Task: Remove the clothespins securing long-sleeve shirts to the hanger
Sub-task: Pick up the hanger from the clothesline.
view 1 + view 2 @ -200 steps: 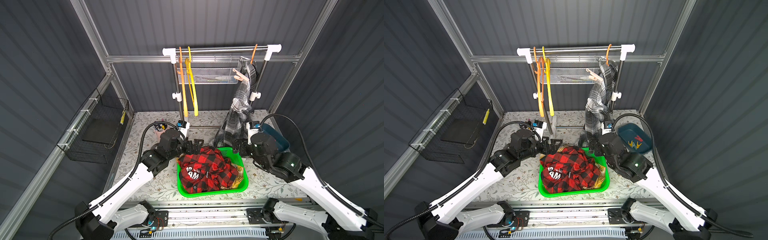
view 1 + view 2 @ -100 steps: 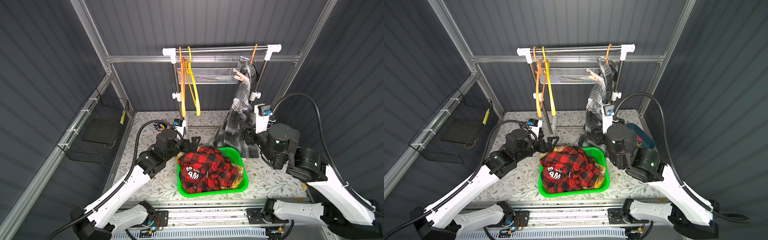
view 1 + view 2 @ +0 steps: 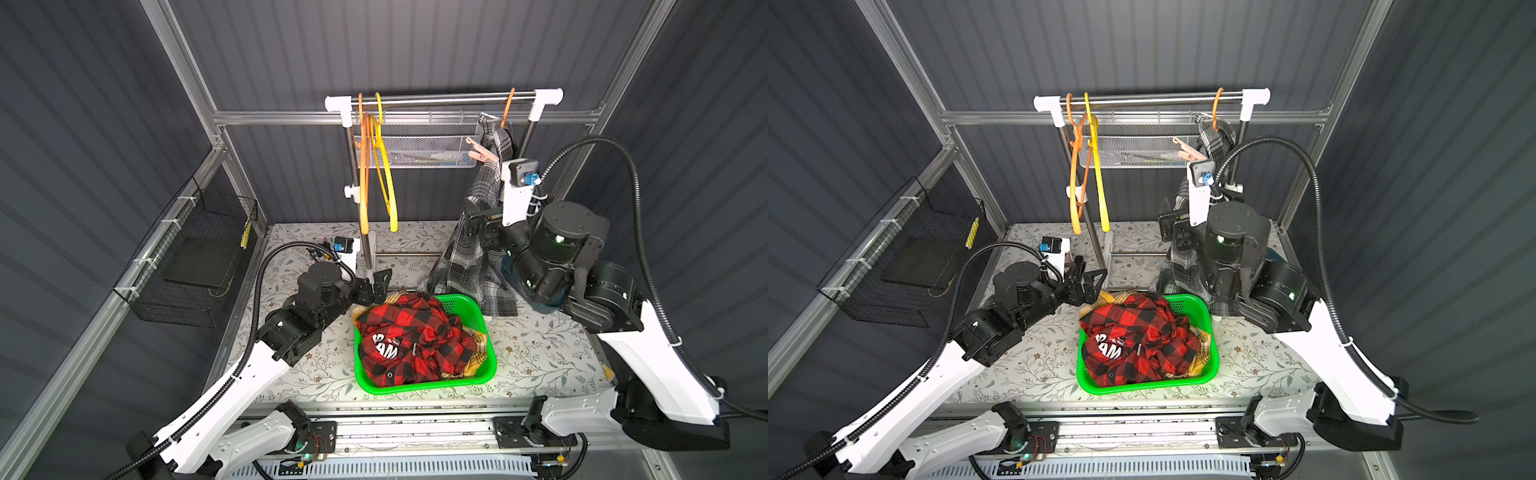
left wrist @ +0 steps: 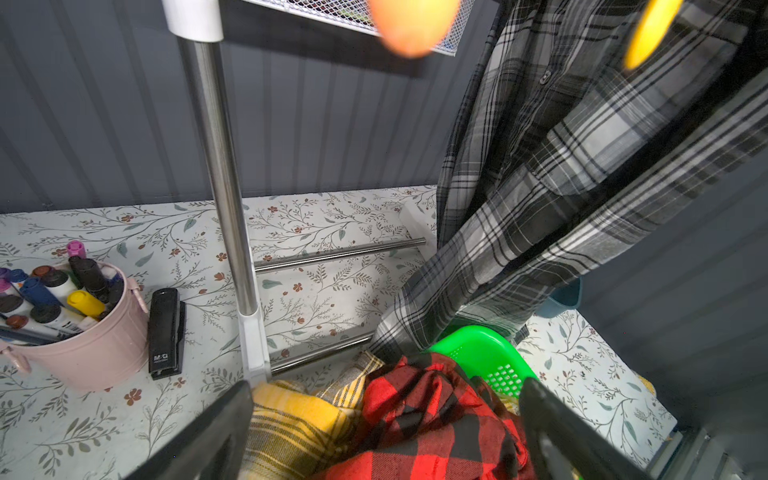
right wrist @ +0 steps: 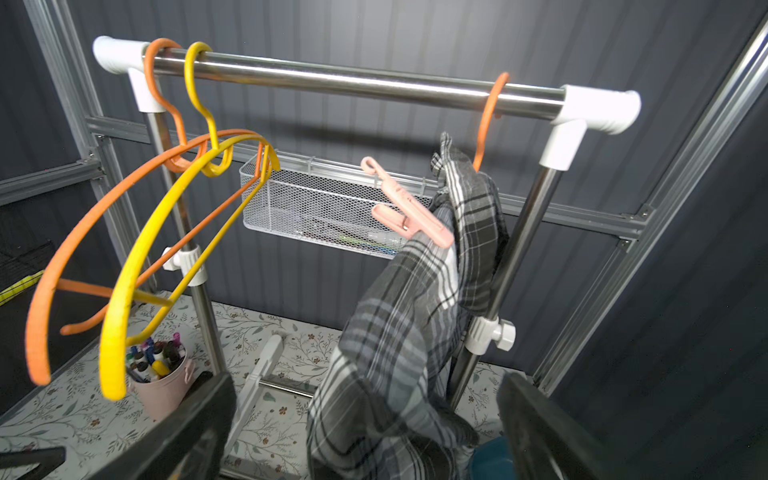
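A grey plaid shirt hangs from an orange hanger at the rail's right end. A salmon-pink clothespin is clipped on its shoulder. My right gripper is open, raised beside the shirt's lower half and below the pin. The red-and-black shirt and the yellow plaid shirt lie in the green basket. My left gripper hangs open and empty over the basket's far left corner.
Bare orange and yellow hangers hang at the rail's left end. A white mesh basket sits behind the rail. A pink cup of markers and a black stapler stand by the left post. A blue tray lies under my right arm.
My right arm has risen from well above the table beside the basket to the hanging grey shirt. The left gripper has drawn back slightly and stays open.
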Controlling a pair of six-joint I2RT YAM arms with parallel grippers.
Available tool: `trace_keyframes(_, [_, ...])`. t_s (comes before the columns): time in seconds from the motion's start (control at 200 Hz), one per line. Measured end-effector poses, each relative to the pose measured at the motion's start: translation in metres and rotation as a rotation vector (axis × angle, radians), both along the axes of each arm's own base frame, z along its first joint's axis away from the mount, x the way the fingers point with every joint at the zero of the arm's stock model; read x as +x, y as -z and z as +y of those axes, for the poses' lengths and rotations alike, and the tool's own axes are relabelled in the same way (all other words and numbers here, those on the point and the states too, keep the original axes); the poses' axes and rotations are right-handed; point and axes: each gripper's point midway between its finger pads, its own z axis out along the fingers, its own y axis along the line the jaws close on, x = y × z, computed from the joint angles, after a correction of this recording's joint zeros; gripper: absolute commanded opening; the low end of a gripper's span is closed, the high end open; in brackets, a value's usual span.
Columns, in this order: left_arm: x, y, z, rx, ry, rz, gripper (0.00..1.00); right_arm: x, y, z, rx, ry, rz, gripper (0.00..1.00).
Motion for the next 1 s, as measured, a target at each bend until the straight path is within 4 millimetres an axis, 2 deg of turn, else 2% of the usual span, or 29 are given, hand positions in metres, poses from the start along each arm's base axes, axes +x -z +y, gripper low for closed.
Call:
trace_keyframes(0.175, [0.001, 0.004, 0.001, 0.007, -0.004, 0.007, 1.00, 0.027, 0.003, -0.010, 0.000, 0.068, 0.044, 0.99])
trace_keyframes(0.405, [0.002, 0.007, 0.002, 0.013, -0.007, 0.009, 1.00, 0.060, 0.034, -0.009, -0.061, 0.136, 0.122, 0.99])
trace_keyframes(0.58, [0.002, 0.008, 0.003, 0.013, -0.009, 0.010, 1.00, 0.074, 0.042, -0.009, -0.098, 0.189, 0.137, 0.94])
trace_keyframes(0.64, [0.003, 0.011, 0.003, 0.016, -0.009, 0.013, 1.00, 0.075, 0.042, -0.012, -0.109, 0.205, 0.138, 0.89])
trace_keyframes(0.781, [0.004, 0.016, 0.004, 0.022, -0.013, 0.021, 1.00, 0.072, 0.043, -0.025, -0.113, 0.240, 0.137, 0.70])
trace_keyframes(0.996, [0.006, 0.017, 0.005, 0.021, -0.019, 0.020, 1.00, 0.060, 0.038, -0.048, -0.097, 0.265, 0.126, 0.52])
